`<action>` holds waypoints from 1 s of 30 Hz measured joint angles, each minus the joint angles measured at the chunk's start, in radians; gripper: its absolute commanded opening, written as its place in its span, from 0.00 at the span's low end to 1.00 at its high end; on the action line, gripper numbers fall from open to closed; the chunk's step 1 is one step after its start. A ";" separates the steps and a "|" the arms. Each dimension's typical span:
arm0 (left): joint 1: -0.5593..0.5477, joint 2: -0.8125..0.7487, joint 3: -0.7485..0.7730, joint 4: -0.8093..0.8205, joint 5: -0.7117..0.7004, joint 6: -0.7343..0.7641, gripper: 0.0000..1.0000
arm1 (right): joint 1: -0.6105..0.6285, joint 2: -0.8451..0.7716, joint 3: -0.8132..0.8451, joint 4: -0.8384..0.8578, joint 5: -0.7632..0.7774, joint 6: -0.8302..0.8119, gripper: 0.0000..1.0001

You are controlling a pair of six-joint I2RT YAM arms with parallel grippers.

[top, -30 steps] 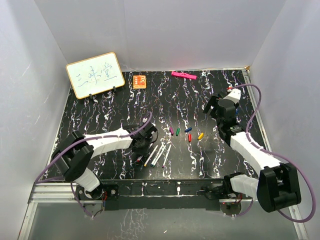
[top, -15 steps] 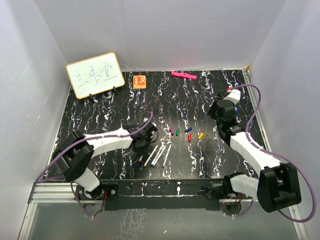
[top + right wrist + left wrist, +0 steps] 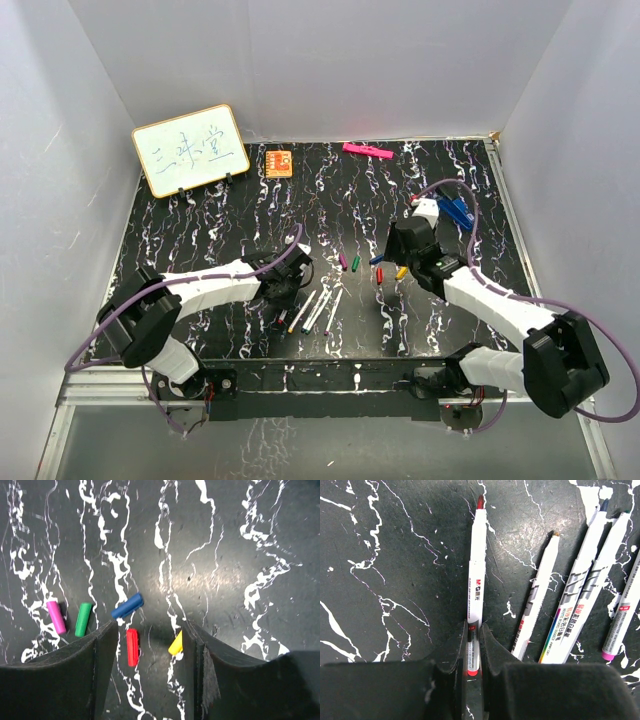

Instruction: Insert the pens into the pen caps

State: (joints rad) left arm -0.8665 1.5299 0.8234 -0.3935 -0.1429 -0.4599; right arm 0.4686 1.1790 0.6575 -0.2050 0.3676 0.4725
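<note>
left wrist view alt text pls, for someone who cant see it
Left gripper shut on the rear end of a red-tipped white marker pen lying on the black white-veined table, tip pointing away. Four more white marker pens lie loose to its right.

Red-tipped pen (image 3: 476, 580) lies flat beside four white pens (image 3: 582, 595); coloured caps (image 3: 127, 605) lie nearby

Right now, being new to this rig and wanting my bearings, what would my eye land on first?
The left gripper is clamped on the red-tipped pen at front centre, with four more pens beside it. The right gripper hangs open over the coloured pen caps, nothing between its jaws.
</note>
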 measured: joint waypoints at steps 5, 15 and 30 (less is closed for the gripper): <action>0.000 0.000 -0.002 0.005 0.000 0.000 0.00 | 0.060 0.016 0.000 -0.051 0.001 0.010 0.50; 0.000 0.000 -0.005 0.005 -0.006 -0.013 0.00 | 0.103 0.153 0.001 -0.077 -0.012 0.023 0.31; 0.000 0.003 -0.005 0.005 -0.009 -0.017 0.00 | 0.119 0.225 0.007 -0.046 -0.059 0.023 0.31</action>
State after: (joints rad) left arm -0.8665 1.5333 0.8181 -0.3885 -0.1516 -0.4767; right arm 0.5873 1.4040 0.6643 -0.2512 0.3088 0.4957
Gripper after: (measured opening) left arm 0.055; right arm 0.310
